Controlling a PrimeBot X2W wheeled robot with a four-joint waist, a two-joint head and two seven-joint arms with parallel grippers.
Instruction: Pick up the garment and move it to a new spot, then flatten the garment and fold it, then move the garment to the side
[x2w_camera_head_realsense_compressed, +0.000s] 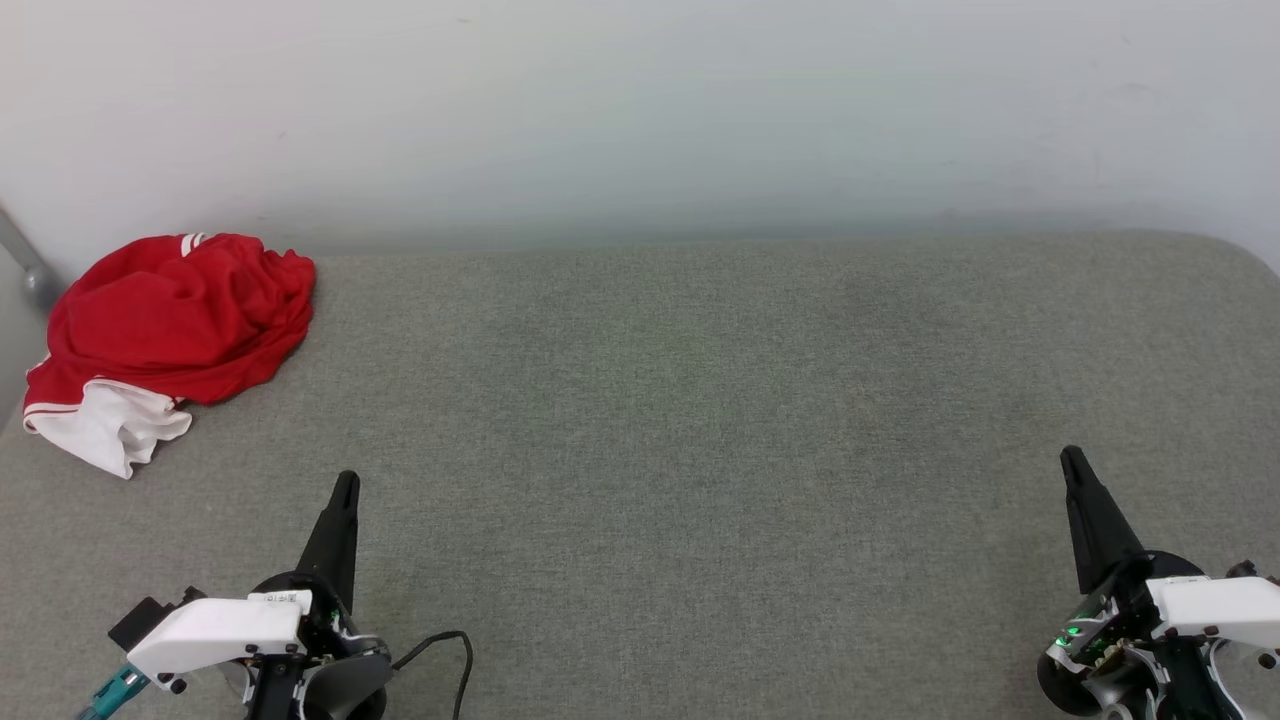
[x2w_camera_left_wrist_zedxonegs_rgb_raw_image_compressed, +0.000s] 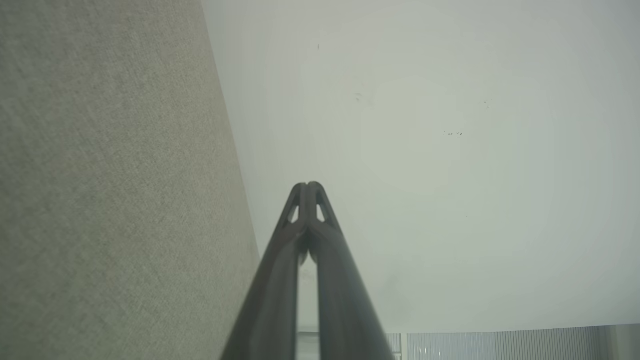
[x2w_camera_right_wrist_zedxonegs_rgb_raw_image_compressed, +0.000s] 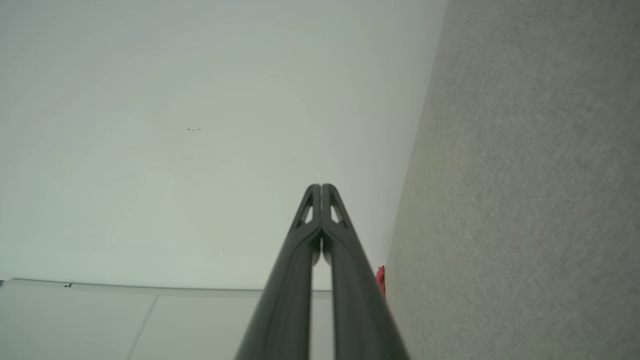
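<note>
lying where, the garment?
– crumpled in a soft red heap at the far left corner of the grey woven surface, up against the pale, smooth wall. a white sleeve spills out on its near side, rumpled, with red-and-white striped trim beside it.
and the left gripper?
– low on the near left, well apart from the cloth. its two long dark fingers taper and press together into one point, holding nothing.
the right gripper?
– the same on the near right: fingers closed tip to tip, empty. its wrist view catches a thin red sliver of the cloth where surface meets wall.
</note>
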